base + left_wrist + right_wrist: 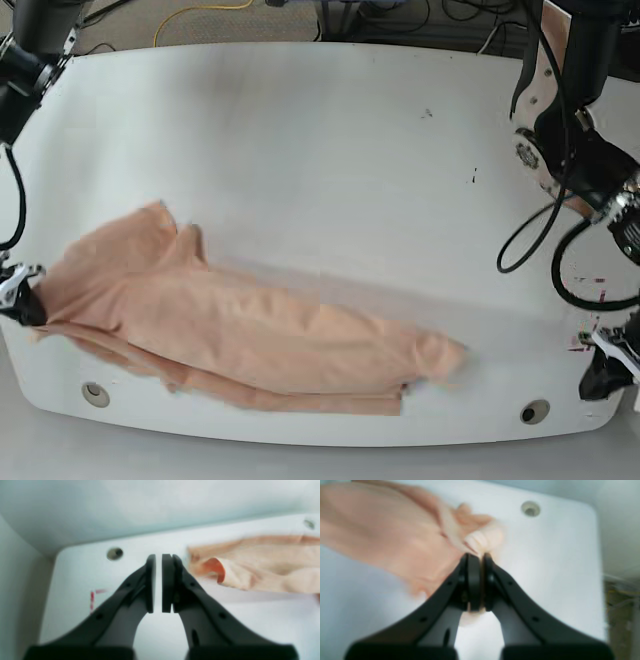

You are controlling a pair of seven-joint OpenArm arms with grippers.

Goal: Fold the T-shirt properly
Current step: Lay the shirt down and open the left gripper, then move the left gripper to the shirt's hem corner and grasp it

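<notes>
The peach-pink T-shirt (260,335) lies bunched and wrinkled lengthwise across the worktop (330,150), one end pinched in the right hand (28,305).

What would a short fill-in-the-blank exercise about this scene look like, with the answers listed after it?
1. The crumpled peach-pink cloth T-shirt lies on a table whose colour is ____.
2. Cloth is pinched in the black tool of the robot's ____ arm.
3. The other arm's black two-fingered tool is holding ____.
4. In the base view, the table's near edge has two holes that are ____ in shape.

Missing words: white; right; nothing; round.
</notes>
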